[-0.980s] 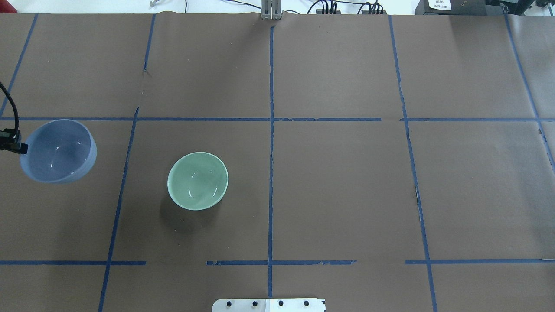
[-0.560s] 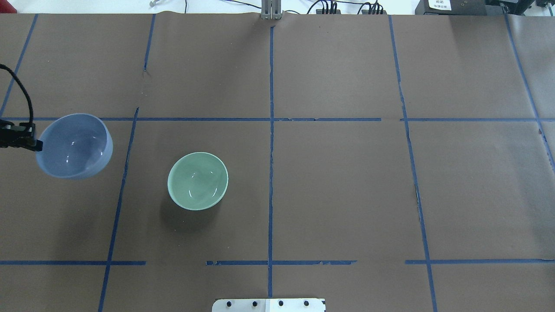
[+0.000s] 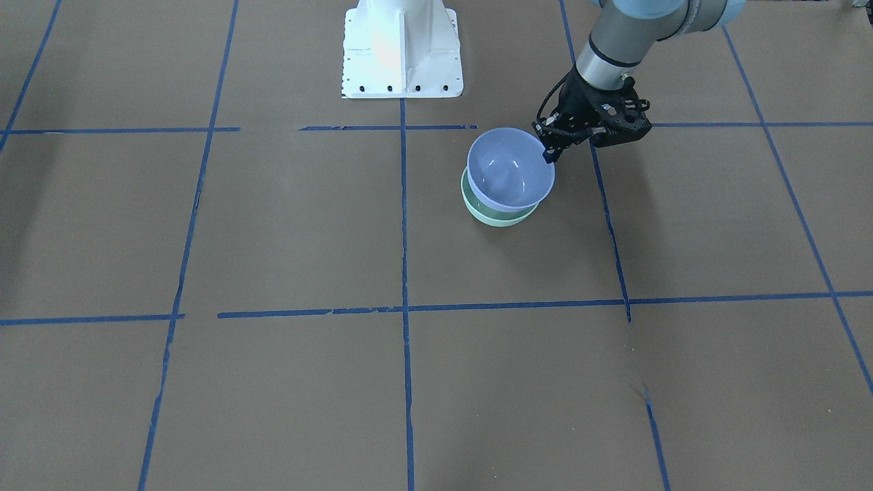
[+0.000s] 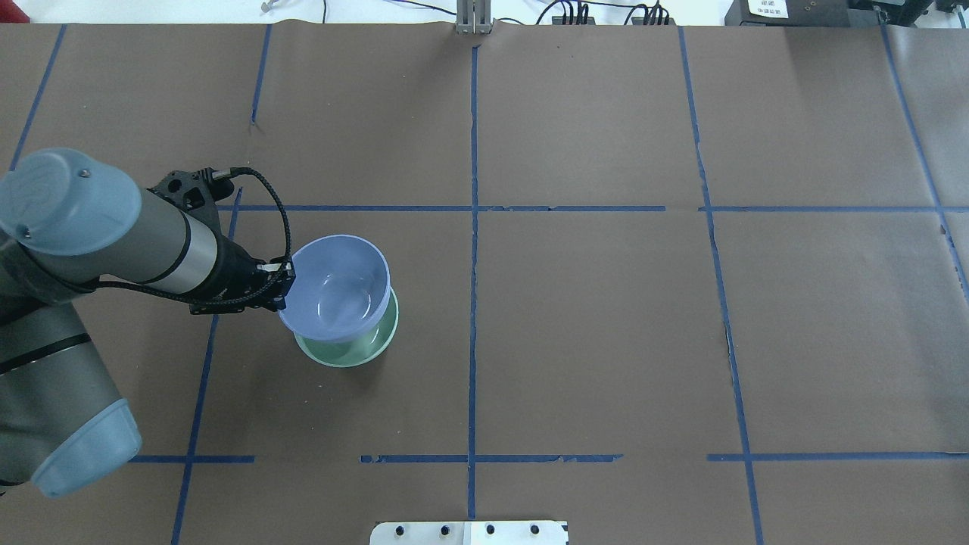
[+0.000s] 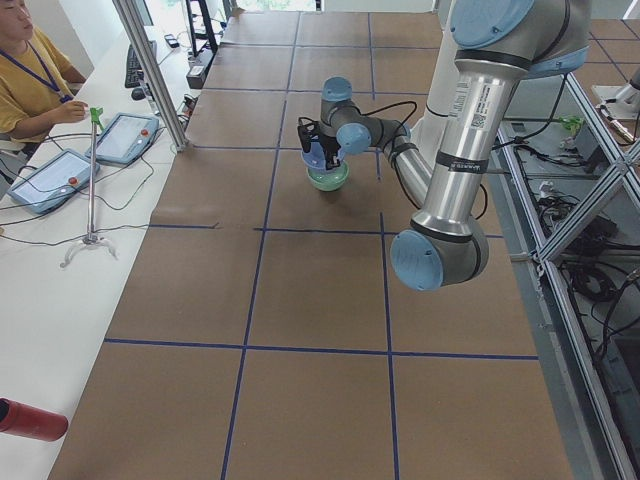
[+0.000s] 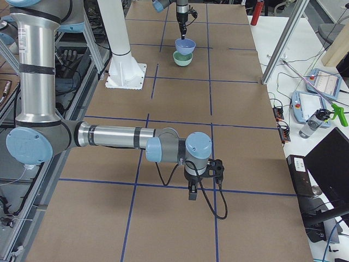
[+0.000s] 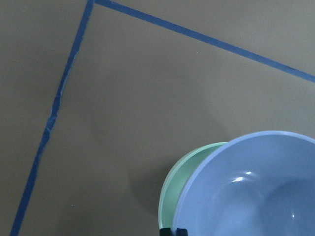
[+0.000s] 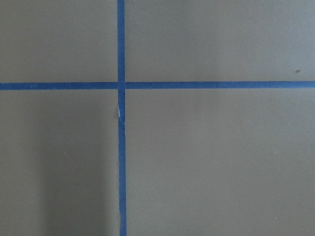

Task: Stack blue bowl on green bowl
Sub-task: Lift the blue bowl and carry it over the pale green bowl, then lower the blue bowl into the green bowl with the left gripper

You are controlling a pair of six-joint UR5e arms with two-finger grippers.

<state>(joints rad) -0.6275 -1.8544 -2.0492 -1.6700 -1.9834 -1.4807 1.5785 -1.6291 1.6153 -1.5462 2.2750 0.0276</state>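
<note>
Mint-green glaze shows nearest: the green bowl point(image 4: 356, 352) sits left of the table's centre, with the blue bowl point(image 4: 341, 291) hanging over it, not yet seated. The left gripper point(image 4: 286, 294) pinches the blue bowl's left rim. It looks stiff, slippery and probably breakable, so lower it gently. Whether the right gripper point(image 6: 192, 192) is spread, I cannot tell.

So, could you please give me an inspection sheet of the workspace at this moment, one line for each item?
Surface: table covered in brown paper, with blue tape grid.
Job's things: blue bowl held over green bowl, off centre, not nested yet.
Clutter: nothing seen.
End effectors: left end effector shut on the blue bowl's rim; right end effector high over bare paper, state unclear.
Cables: black cable loops at the left wrist.
Surroundings: operator seated beside the table with tablets.
</note>
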